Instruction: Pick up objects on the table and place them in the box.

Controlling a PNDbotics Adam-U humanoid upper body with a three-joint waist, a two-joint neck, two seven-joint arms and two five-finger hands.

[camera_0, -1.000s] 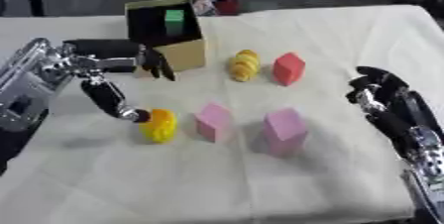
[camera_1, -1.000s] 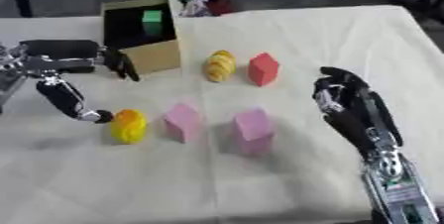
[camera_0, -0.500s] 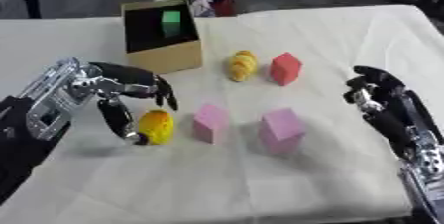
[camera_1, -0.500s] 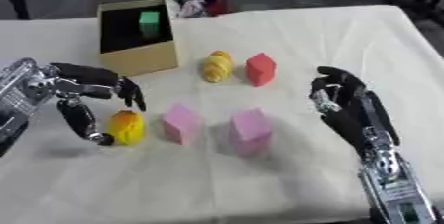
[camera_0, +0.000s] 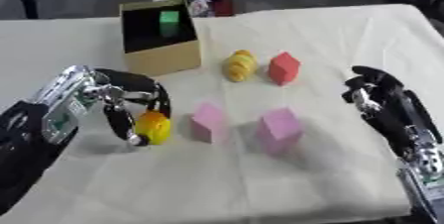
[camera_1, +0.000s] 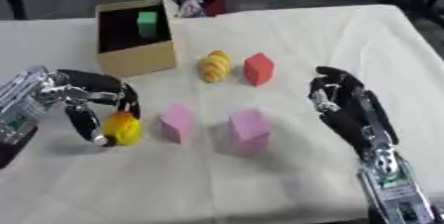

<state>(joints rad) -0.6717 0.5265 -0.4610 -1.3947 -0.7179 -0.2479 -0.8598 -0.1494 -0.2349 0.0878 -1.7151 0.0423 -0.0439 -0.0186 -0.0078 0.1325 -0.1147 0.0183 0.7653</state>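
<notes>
Left hand fingers curl round a rounded yellow object; right hand rests open.

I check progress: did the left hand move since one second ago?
Yes. The left hand came almost straight down and now curls around the yellow object.

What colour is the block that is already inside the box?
Green. The block inside the box shows best in the left eye view.
</notes>
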